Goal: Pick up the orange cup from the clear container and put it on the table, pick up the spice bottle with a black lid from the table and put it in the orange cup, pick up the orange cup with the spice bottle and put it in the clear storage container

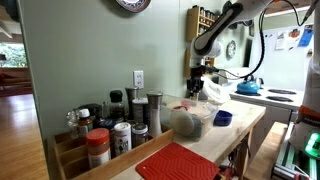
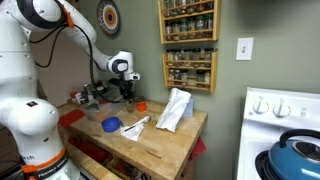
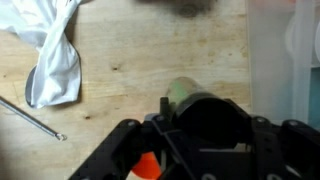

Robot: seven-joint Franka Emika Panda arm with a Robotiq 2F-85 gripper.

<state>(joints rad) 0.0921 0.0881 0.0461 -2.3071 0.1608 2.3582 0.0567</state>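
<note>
Gripper [image 2: 125,92] hangs low over the table [image 2: 165,142] — its jaws are pinching something.
Orange cup [image 2: 141,105], small, plain and orange-red, sits on the wood just beside it — it looks light, so an off-centre descent could clip its rim and tip it.

The arm [image 2: 40,14] is built of rounded, glossy white shells with dark bands at the joints. A thin black cable [image 2: 90,40] runs along its outer links. The gripper [image 2: 124,90] at its end is matte black, its housing broad and blocky in the wrist view
</note>
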